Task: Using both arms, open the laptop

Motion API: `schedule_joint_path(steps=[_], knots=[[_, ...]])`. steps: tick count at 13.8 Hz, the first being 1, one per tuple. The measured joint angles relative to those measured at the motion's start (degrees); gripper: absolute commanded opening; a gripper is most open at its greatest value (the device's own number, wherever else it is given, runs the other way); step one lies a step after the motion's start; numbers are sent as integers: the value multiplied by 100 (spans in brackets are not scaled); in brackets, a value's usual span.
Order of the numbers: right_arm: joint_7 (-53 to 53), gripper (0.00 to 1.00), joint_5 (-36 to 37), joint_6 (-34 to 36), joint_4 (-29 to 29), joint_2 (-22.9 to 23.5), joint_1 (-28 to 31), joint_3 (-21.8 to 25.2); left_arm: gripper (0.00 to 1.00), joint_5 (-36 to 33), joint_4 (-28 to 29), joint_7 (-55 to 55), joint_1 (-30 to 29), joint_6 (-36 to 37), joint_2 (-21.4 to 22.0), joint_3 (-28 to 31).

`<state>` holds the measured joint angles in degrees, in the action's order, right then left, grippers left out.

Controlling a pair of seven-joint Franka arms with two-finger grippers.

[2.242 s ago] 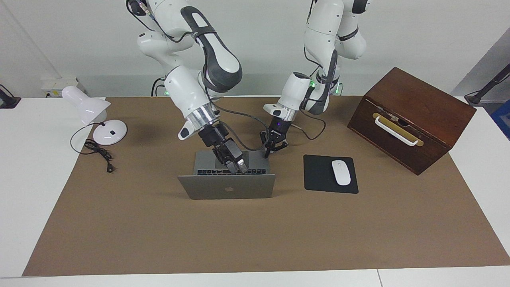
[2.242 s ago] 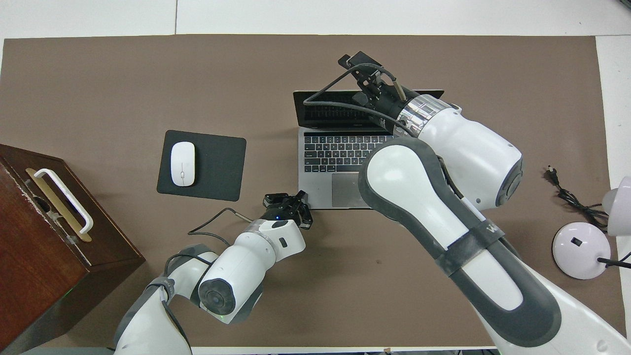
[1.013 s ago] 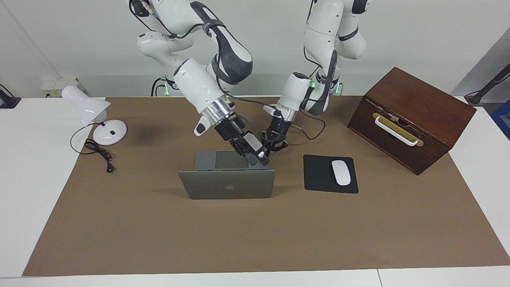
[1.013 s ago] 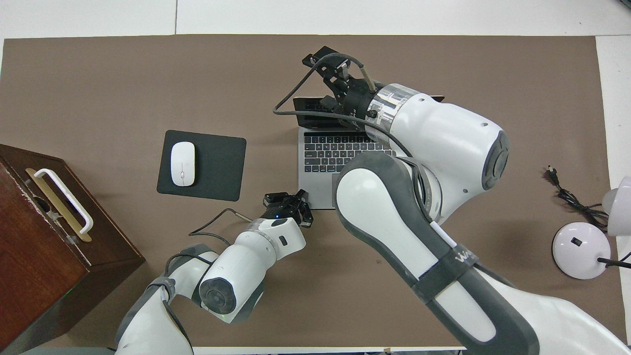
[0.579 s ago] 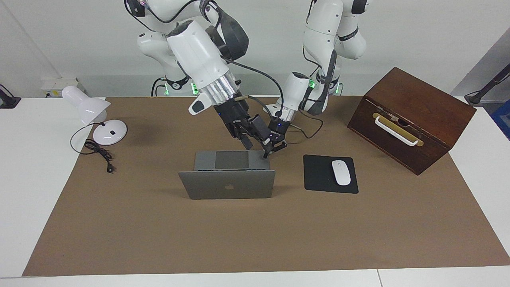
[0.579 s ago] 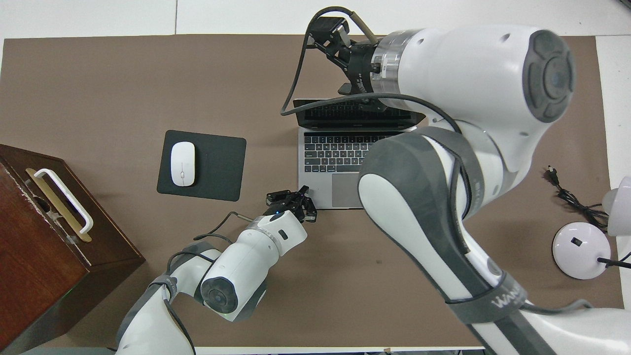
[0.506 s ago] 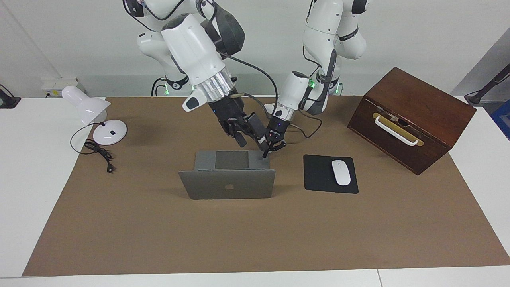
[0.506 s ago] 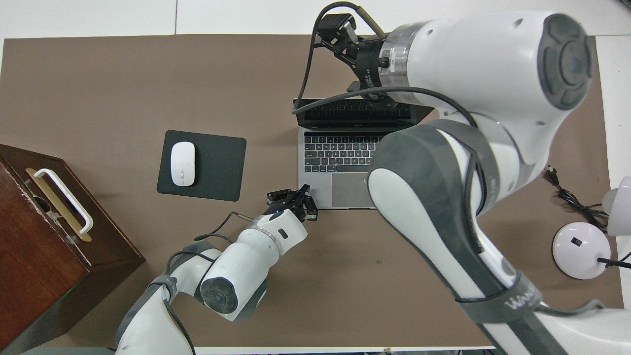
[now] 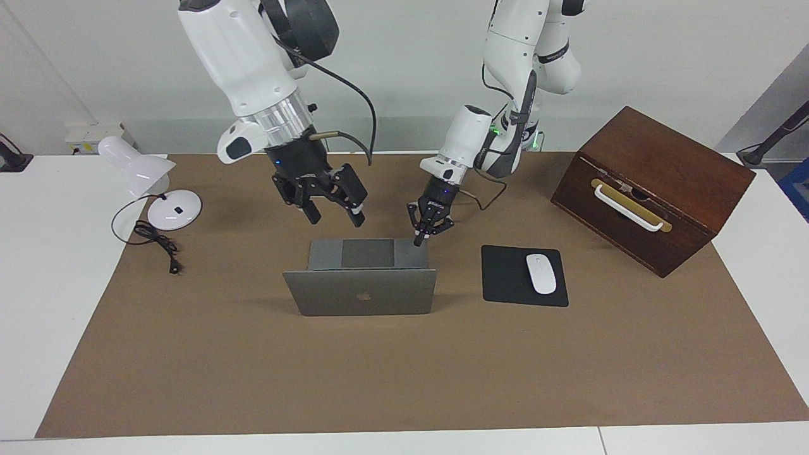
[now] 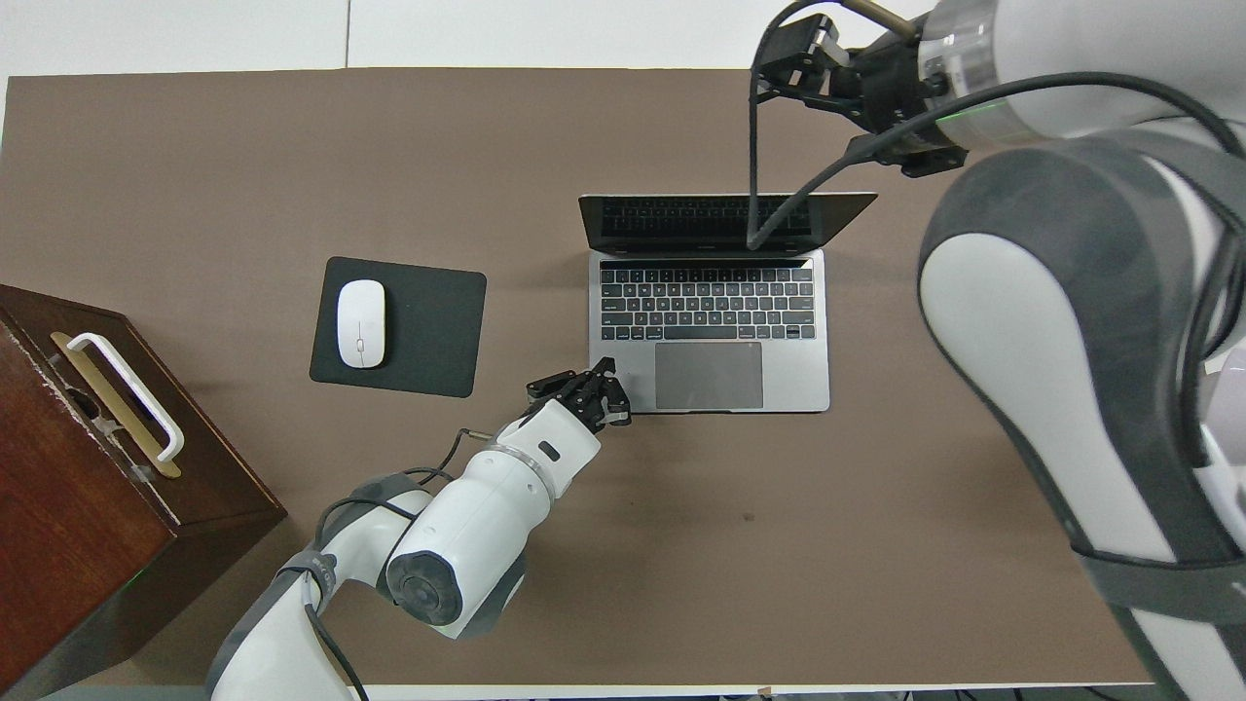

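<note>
At frame centre, the laptop [image 9: 360, 278] stands open on the brown mat, its deck corner just below the left gripper [image 9: 422, 234] with fingers narrowed, while the right gripper [image 9: 334, 212], fingers spread wide and empty, hangs above the deck.

A white mouse [image 9: 541, 273] lies on a black mouse pad [image 9: 505, 278]; a wooden box [image 9: 651, 186] stands near the pad, a white desk lamp [image 9: 152, 183] well apart from it.
</note>
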<state>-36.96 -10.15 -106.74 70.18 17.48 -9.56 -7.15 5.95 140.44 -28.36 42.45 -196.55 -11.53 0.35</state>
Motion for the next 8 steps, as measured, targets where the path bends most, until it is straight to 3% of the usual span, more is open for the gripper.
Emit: schedule_joint_path(steps=[4, 8], knots=[[1117, 100, 418, 662, -285, 2, 302, 1, 0, 21, -302, -86, -150, 1714, 639, 77], [2198, 100, 933, 1098, -422, -50, 565, 1, 0, 21, -1260, -81, -488, 4069, 1134, 104]])
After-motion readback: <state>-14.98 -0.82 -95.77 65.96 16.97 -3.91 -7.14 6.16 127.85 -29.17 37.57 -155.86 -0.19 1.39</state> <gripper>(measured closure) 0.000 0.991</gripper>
